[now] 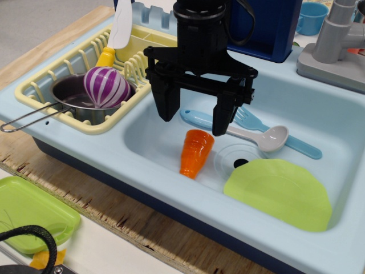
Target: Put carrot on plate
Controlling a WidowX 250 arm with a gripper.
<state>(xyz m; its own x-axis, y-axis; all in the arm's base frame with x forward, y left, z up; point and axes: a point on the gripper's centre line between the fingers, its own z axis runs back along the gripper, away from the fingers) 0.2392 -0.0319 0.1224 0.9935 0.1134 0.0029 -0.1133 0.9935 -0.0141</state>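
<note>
The orange toy carrot (195, 153) lies in the light-blue sink basin, wide flat end toward the back, tip toward the front wall. The round lime-green plate (279, 194) lies in the basin's right front part, just right of the carrot and apart from it. My black gripper (194, 120) hangs open above the basin, its two fingers spread just above and behind the carrot's wide end. It holds nothing.
A blue fork (279, 136) and a grey-bowled spoon (251, 135) lie in the sink (142, 154) behind the plate. A yellow dish rack (51, 91) at left holds a pot and a purple striped ball (105, 85). A lime-green tray (28, 211) sits at front left. A grey faucet (336, 40) stands at back right.
</note>
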